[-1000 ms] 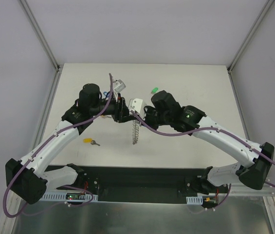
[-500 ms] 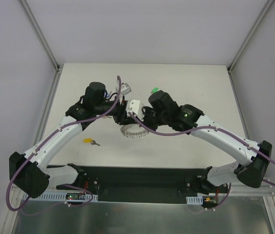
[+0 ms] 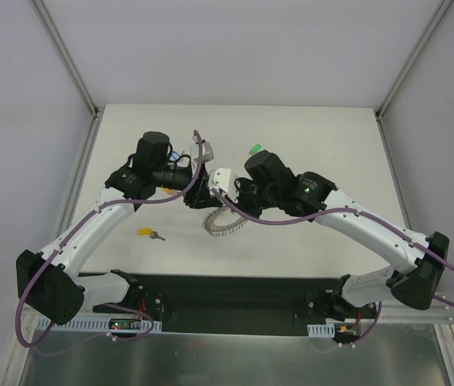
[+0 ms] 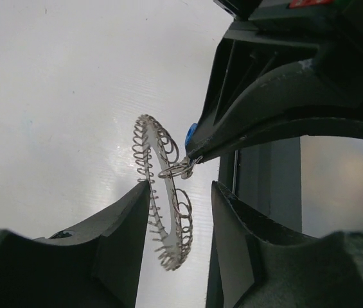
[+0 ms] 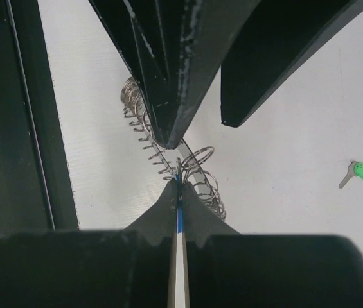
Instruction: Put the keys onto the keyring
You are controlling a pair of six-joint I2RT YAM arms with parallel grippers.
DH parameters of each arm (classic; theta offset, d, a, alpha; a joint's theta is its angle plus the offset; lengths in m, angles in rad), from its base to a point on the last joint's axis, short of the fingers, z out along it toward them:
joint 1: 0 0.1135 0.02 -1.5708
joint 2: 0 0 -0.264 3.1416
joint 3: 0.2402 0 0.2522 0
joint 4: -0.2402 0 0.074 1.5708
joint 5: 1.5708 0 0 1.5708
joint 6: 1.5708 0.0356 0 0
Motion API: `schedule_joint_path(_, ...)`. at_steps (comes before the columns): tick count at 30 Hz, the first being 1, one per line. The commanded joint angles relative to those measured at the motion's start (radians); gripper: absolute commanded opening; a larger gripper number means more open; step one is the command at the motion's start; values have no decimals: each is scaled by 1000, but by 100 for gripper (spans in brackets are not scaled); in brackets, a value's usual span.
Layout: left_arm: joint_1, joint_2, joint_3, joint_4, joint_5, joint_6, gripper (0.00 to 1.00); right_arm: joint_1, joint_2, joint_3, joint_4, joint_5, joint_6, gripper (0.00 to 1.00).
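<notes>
The keyring (image 4: pixel 162 199), a silver ring edged with wire loops, hangs tilted between my left gripper's (image 4: pixel 180 187) fingers, which stand apart on either side of it; that gripper is open. One loop hooks onto the solid-blue key (image 4: pixel 190 133), which my right gripper (image 5: pixel 178 183) is shut on, edge-on between its pads. From above, the keyring (image 3: pixel 220 223) dangles below both grippers at mid-table. A yellow key (image 3: pixel 148 233) lies on the left. The green key (image 3: pixel 254 149) lies behind the right arm. A pale blue key (image 3: pixel 177 157) peeks out behind the left wrist.
The two wrists meet nose to nose above the table's middle, cables looping over them. White walls with metal rails (image 3: pixel 82 173) border the table. The green key (image 5: pixel 360 172) lies right of the right gripper.
The keyring swung from hanging edge-on to flat and now tilts. My left gripper's jaws have spread a little and the left wrist has turned slightly. The right gripper holds the key as before.
</notes>
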Motion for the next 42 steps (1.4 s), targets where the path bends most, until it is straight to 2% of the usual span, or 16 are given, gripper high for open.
schedule_joint_path(1,2,-8,-15,-2,94,134,43,7,-11,53,6,-27,-26,1)
schedule_joint_path(11,2,-35,-32,-1,183,388,40,18,-14,63,-10,-51,-48,1)
schedule_joint_path(13,2,-31,-28,-1,200,401,37,20,-16,66,-18,-51,-49,1)
schedule_joint_path(17,2,-2,-15,-5,226,407,25,27,-19,75,-26,-55,-54,1)
schedule_joint_path(22,2,28,-12,-15,273,416,20,38,-21,80,-33,-59,-65,1)
schedule_joint_path(27,2,40,-14,-16,297,435,24,44,-19,84,-40,-59,-71,1)
schedule_joint_path(31,2,42,-24,-18,301,468,34,49,-18,92,-52,-58,-77,1)
schedule_joint_path(36,2,52,-31,-19,321,490,37,56,-19,101,-63,-61,-85,1)
schedule_joint_path(42,2,64,-28,-24,362,494,36,67,-14,110,-72,-59,-95,1)
